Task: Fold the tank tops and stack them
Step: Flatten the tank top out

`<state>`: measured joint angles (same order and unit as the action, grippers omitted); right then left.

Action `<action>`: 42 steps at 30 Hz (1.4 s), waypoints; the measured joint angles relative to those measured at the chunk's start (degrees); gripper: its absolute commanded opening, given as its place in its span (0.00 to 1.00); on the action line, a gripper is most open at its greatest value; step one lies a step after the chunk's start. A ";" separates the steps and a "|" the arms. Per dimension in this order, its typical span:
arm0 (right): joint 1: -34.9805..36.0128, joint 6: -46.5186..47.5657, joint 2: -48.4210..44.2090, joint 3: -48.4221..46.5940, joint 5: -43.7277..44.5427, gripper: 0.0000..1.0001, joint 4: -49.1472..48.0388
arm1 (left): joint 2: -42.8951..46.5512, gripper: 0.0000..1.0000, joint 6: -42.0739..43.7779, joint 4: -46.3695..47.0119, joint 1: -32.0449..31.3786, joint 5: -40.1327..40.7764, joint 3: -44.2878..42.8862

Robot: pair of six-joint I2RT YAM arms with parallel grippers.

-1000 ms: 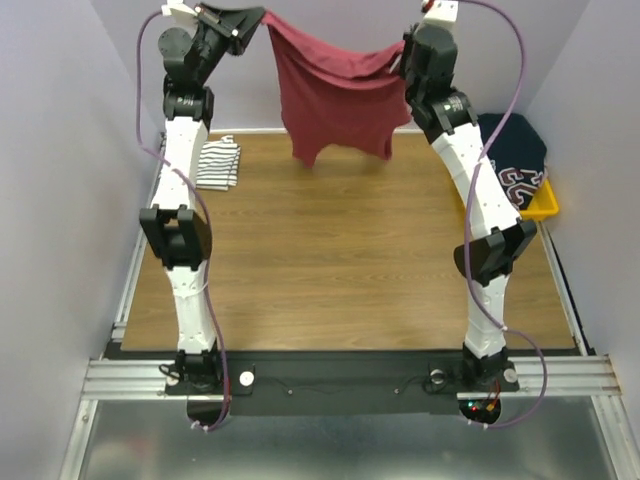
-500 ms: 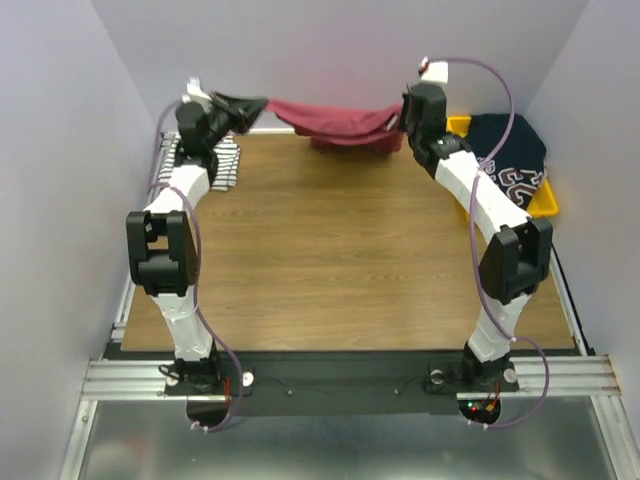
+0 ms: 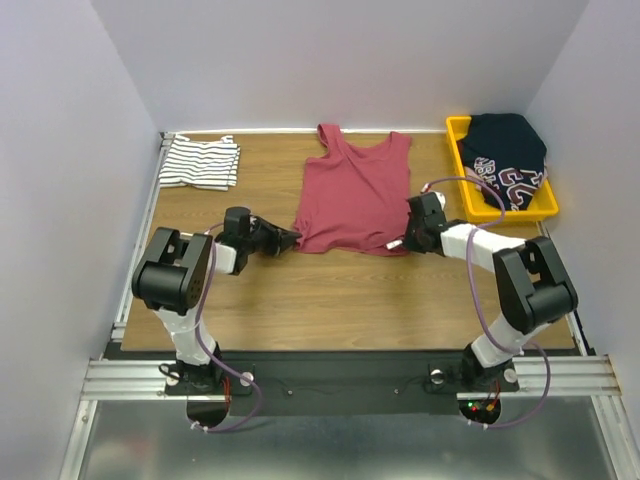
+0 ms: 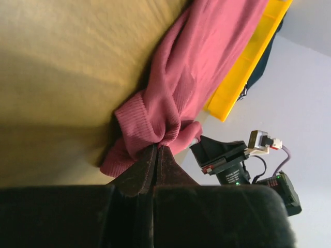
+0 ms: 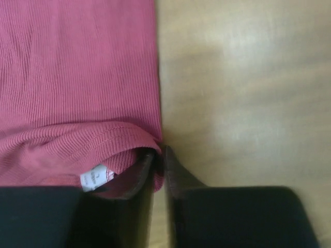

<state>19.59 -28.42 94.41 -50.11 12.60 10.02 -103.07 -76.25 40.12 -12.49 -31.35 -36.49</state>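
The maroon tank top [image 3: 355,193] lies spread flat on the wooden table [image 3: 330,290], straps toward the far wall. My left gripper [image 3: 292,239] is shut on its near left hem corner [image 4: 155,129], low at the table. My right gripper [image 3: 405,240] is opening at the near right hem corner [image 5: 150,150], where a white label [image 5: 94,177] shows. The striped tank top [image 3: 200,163] lies folded at the far left corner, away from both grippers.
A yellow bin [image 3: 505,205] at the far right holds a dark navy garment [image 3: 508,150] with printed letters. Purple walls close in the back and sides. A metal rail [image 3: 330,375] runs along the near edge by the arm bases.
Both arms have swung down and toward the near side. The maroon top, which hung in the air between the grippers, now lies flat on the table with the left hem corner still held.
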 measured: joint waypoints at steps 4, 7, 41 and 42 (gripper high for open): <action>0.00 -1.27 -5.03 4.50 -1.95 0.50 0.87 | 5.75 0.00 0.87 0.44 0.09 1.14 3.19; -0.02 -1.86 -9.46 7.02 -3.50 0.59 2.75 | 7.89 0.00 1.51 0.52 0.22 1.44 3.26; -0.02 -8.31 -9.62 10.12 2.12 0.04 -4.76 | 19.69 0.00 11.80 -20.70 3.28 1.16 -0.33; -0.02 -8.26 -9.31 10.08 2.25 0.01 -4.96 | 19.69 0.00 11.89 -20.85 3.37 1.09 -0.37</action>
<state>19.57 -36.69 85.10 -40.03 14.85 5.06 -83.37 -64.36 19.27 -9.13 -30.26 -36.86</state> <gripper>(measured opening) 0.146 0.080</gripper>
